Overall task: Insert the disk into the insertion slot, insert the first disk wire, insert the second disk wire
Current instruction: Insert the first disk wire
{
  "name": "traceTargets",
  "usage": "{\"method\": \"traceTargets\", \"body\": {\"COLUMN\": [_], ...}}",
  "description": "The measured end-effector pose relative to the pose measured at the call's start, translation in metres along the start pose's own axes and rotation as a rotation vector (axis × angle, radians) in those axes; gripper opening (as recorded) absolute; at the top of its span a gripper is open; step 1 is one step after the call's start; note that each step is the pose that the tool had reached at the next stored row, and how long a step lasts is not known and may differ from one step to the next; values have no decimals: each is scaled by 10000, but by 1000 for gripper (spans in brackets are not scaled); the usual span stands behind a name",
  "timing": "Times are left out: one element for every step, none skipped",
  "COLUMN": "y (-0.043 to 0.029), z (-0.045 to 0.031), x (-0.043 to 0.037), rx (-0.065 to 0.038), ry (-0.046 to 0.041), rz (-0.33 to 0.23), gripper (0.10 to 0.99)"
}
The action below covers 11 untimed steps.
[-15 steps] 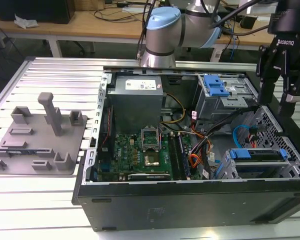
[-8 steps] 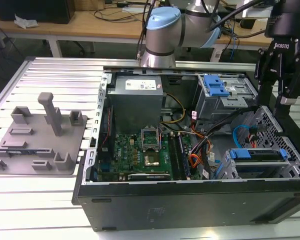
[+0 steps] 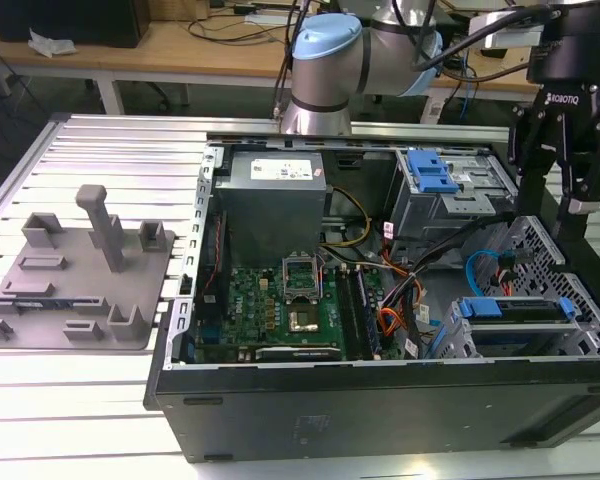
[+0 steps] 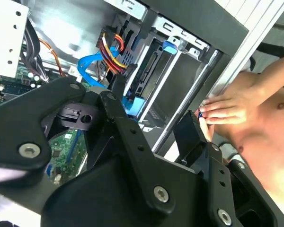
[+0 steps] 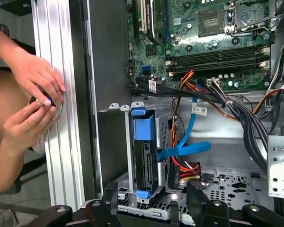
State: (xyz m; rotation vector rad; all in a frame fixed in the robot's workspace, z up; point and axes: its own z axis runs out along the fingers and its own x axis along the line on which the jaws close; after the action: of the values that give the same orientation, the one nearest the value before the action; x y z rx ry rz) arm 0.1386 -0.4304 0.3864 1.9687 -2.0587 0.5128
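Blue-framed disk (image 5: pixel 144 158) seated in insertion slot (image 5: pixel 129 161); fingers (image 5: pixel 195 201) wide, empty, clear above.

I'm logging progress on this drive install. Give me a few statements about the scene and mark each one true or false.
1. The disk sits in the insertion slot. True.
2. The gripper is shut on the disk. False: its fingers are open and hold nothing.
3. A person's hands are at the aluminium rail outside the case. True.
4. The grey fixture lies inside the case. False: it lies on the table, to the exterior view's left of the case.
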Motion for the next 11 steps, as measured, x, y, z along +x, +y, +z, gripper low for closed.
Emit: {"method": "traceTargets", "body": {"y": [34, 92, 137, 165, 168, 171, 171, 171, 171, 171, 169], "z": [6, 14, 23, 36, 58, 84, 95, 107, 122, 130, 145], "x": [-1, -3, -7, -15, -29, -53, -65, -80, -98, -109, -122], "rx": [61, 160, 212, 237, 238, 242, 243, 243, 244, 245, 247], "ry": [-3, -7, -9, -11, -11, -5, 6, 15, 27, 44, 62], "rz": [28, 72, 98, 109, 110, 109, 109, 109, 109, 107, 104], "gripper": [682, 682, 682, 682, 682, 682, 682, 682, 682, 682, 682]}}
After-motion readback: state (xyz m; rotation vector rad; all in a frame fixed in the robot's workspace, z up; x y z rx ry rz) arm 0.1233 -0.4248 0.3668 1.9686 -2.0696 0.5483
